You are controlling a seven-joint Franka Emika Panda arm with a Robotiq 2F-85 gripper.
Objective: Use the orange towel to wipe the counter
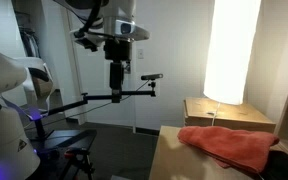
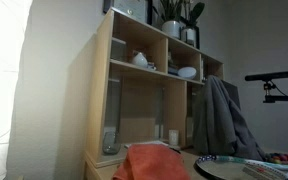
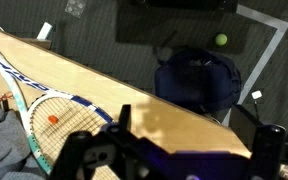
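The orange towel (image 1: 229, 145) lies rumpled on the pale tan counter (image 1: 168, 152) at the lower right. It also shows at the bottom of an exterior view (image 2: 154, 163). My gripper (image 1: 117, 75) hangs high in the air, up and to the left of the towel and well apart from it. In the wrist view the gripper (image 3: 196, 138) is open and empty above the counter (image 3: 104, 90) near its straight edge. The towel is out of the wrist view.
A light wooden box (image 1: 229, 112) stands behind the towel. A tennis racket (image 3: 54, 110) lies on the counter. A dark backpack (image 3: 196, 80) and a tennis ball (image 3: 221, 40) are on the floor. A wooden shelf (image 2: 149, 90) and a grey jacket (image 2: 219, 115) stand nearby.
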